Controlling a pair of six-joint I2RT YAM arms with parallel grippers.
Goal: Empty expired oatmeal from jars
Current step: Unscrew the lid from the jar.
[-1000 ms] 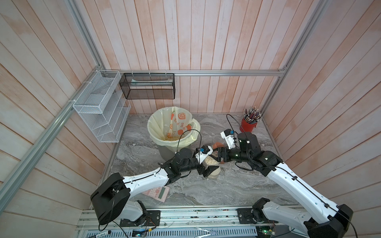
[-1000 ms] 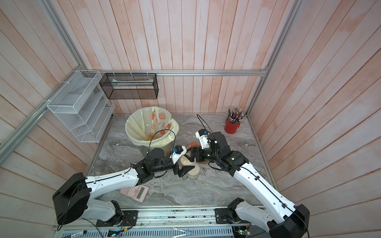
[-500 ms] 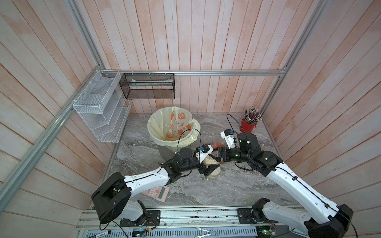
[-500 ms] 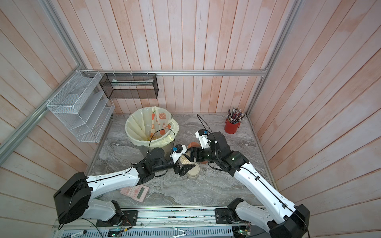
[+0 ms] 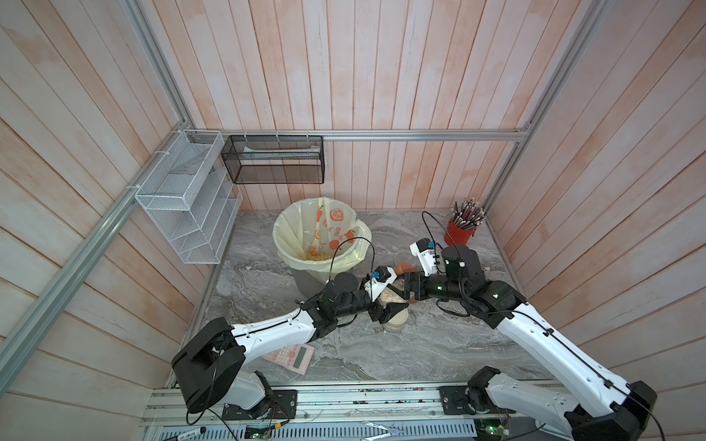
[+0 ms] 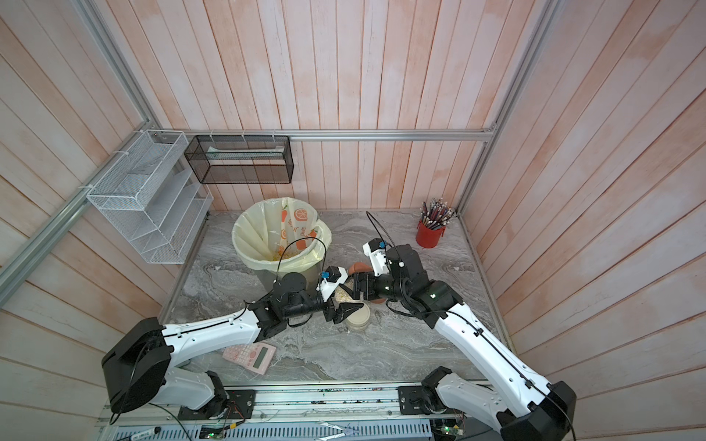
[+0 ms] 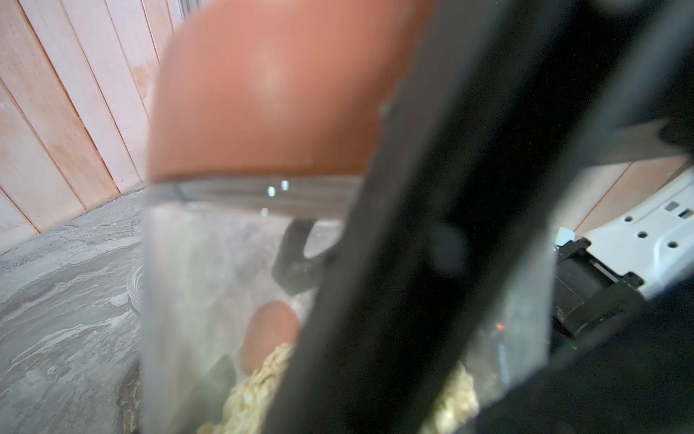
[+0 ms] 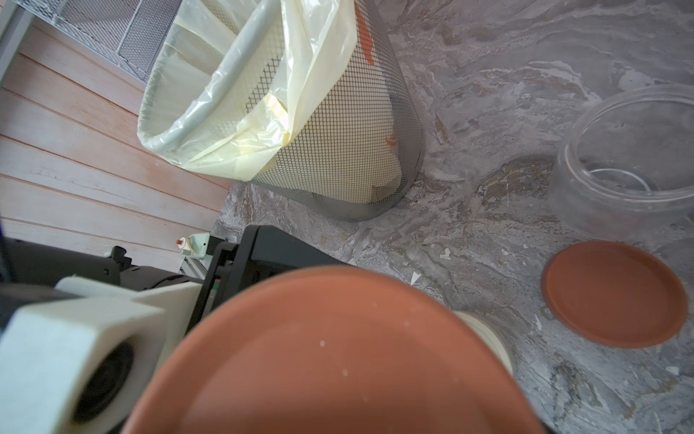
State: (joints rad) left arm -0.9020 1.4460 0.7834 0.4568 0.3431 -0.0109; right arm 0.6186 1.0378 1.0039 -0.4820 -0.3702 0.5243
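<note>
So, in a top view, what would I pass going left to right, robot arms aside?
The white wire rack, lined bin, cream-lidded jar, red pencil cup. The pink calculator and the oatmeal jar between the arms overlap these, so I skip them.

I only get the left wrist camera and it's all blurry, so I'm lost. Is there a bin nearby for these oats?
Observer: Yes. A lined grey mesh bin stands on the table, close by the oatmeal jar.
Operator: Is anything in it yet?
Observer: Yellowish kernels lie at the bottom.
Operator: Are there more jars to do?
Observer: A cream-lidded jar sits closed on the table right next to yours. I can't tell what's inside it.
</note>
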